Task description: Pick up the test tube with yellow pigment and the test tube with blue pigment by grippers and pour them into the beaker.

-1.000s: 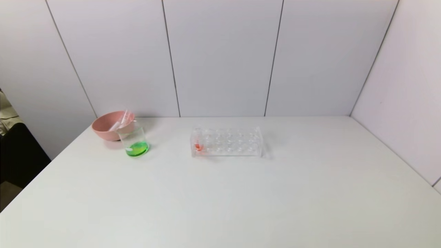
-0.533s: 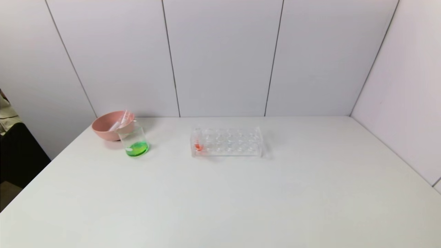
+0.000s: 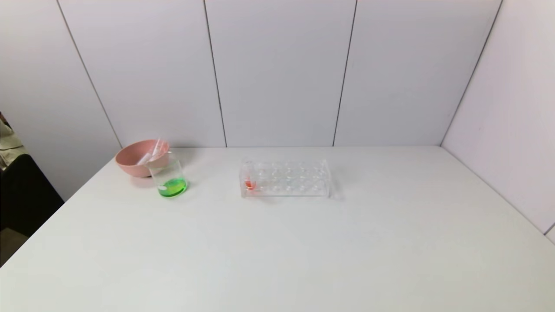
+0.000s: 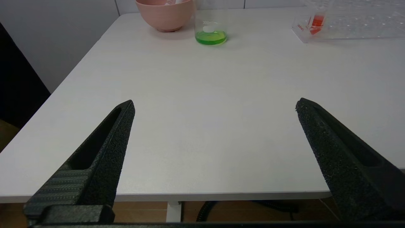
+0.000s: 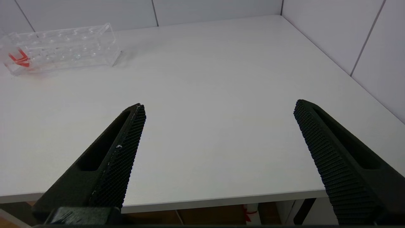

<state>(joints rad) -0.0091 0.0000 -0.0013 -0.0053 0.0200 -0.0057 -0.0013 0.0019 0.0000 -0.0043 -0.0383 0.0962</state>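
The beaker stands at the back left of the white table and holds green liquid; it also shows in the left wrist view. Two empty clear tubes lie in the pink bowl just behind it. No tube with yellow or blue liquid is in view. My left gripper is open and empty over the table's front edge, far from the beaker. My right gripper is open and empty over the front edge on the right side. Neither gripper shows in the head view.
A clear tube rack stands at the middle back with one red-liquid tube at its left end; it shows in the right wrist view too. Wall panels close the back and right sides.
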